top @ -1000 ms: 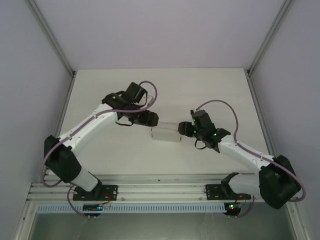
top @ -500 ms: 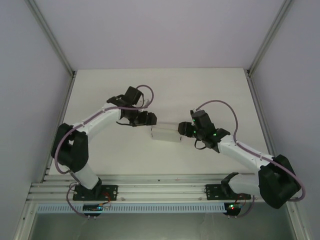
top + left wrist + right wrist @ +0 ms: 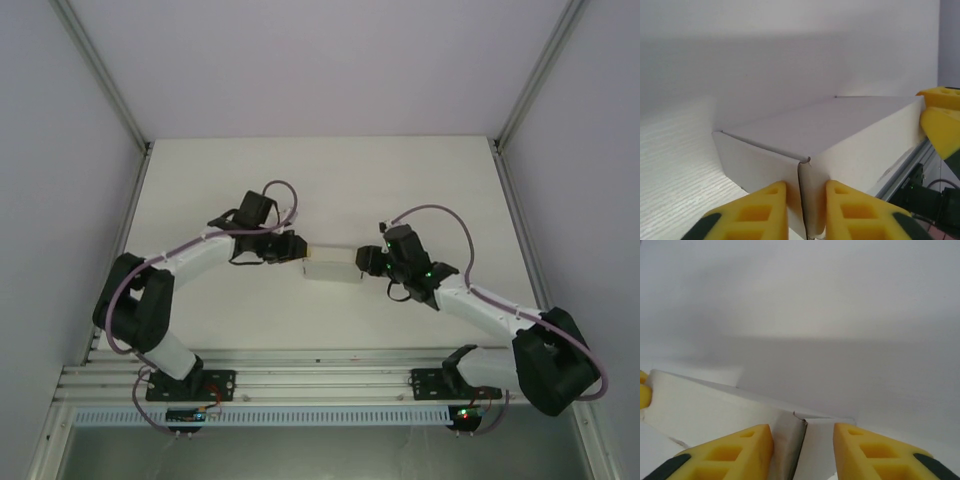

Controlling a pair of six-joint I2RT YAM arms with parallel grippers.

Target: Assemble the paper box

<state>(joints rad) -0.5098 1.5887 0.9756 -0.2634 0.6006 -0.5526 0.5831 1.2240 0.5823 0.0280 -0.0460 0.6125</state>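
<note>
While the paper box lies folded at the middle of the table, its long axis running left to right between my two arms, I see the left gripper at its left end and the right gripper at its right end, each about equally near. From the left wrist, the yellow fingers look clenched on the box's corner seam. From the right wrist, the pads straddle the opposite corner, but I cannot tell whether they squeeze it or merely bracket it. Any next fold, I judge, works along that axis, inward from the ends.
</note>
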